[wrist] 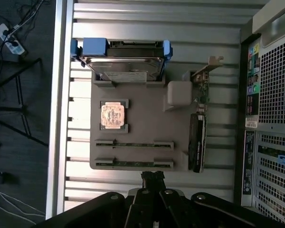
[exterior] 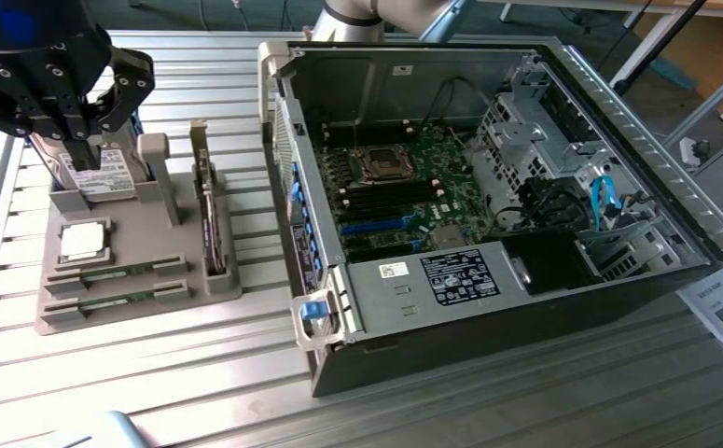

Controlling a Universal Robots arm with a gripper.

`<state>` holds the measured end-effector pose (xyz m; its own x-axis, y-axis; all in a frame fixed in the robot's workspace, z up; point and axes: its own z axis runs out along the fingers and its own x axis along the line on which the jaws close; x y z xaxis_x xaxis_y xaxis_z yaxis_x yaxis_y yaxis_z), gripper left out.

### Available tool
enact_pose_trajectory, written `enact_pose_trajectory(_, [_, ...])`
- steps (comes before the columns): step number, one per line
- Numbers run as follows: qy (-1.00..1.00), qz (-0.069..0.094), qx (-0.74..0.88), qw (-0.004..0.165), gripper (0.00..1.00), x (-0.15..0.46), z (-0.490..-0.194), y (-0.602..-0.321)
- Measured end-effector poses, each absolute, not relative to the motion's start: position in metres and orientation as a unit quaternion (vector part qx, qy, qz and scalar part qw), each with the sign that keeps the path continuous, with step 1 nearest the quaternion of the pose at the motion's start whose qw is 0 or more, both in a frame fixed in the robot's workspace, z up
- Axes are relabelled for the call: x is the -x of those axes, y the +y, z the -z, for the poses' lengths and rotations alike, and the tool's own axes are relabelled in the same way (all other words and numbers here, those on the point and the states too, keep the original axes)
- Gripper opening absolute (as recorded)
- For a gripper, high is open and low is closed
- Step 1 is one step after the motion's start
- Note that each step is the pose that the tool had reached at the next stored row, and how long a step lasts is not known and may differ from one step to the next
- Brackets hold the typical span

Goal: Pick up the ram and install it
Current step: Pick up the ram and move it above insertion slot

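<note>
Pressed together and empty, your gripper (wrist: 153,176) hangs above the grey holder (exterior: 149,313). The ram (wrist: 133,144) lies slotted along its edge farthest from the hard drive (exterior: 93,177). Spread the jaws and square up to one stick before you descend.

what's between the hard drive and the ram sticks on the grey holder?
The square processor chip sits between the hard drive and the ram sticks on the grey holder; both views show it.

Ribbed aluminium table (exterior: 149,373), brightly lit; at two o'clock in the exterior view, dark floor (exterior: 660,107), white power strip (exterior: 689,148), wooden panel (exterior: 697,47).
</note>
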<state>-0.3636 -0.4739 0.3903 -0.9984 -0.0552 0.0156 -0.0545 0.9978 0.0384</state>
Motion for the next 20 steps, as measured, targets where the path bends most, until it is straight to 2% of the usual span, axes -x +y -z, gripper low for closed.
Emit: enact_pose_trajectory(20, [-0.989,0.017,-0.146,0.011,0.10,0.3636,-0.3900,-0.4742])
